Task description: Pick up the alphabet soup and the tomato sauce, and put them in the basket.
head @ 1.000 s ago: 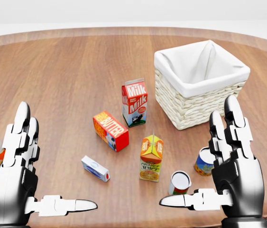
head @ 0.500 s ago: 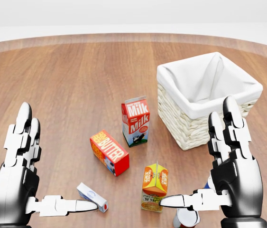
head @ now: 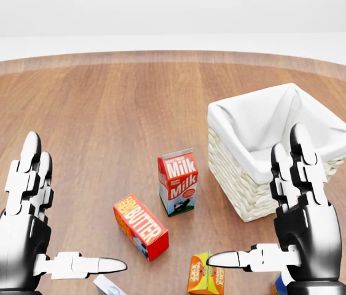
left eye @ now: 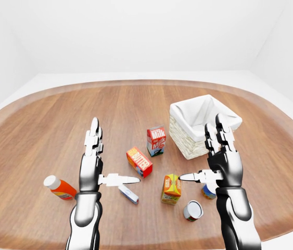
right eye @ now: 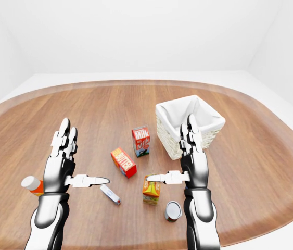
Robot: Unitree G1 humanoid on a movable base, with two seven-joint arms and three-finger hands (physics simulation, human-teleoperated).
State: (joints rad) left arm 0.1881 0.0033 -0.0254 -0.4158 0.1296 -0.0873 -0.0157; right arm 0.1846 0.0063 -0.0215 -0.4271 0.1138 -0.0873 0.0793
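Two cans stand on the wooden table at the lower right of the left-eye view. A red-labelled can with a white top (left eye: pixel 193 210) is in plain sight. A blue-and-yellow can (left eye: pixel 207 191) is partly hidden behind my right hand (left eye: pixel 203 156); only a sliver of it (head: pixel 277 286) shows in the head view. I cannot read either label. The wicker basket (left eye: pixel 185 143) with a white liner stands above the right hand. My left hand (left eye: pixel 107 164) hovers over the table's left middle. Both hands are open, fingers up, thumbs pointing inward, holding nothing.
Between the hands are a milk carton (head: pixel 177 181), a red butter box (head: pixel 141 226), an orange juice carton (left eye: pixel 170 188) and a small white-blue box (left eye: pixel 128 194). An orange bottle with a white cap (left eye: pixel 60 188) lies left of the left arm.
The head camera has tilted upward, so everything on the table slid down the picture and both cans dropped to or past its bottom edge. The hands keep their pose.
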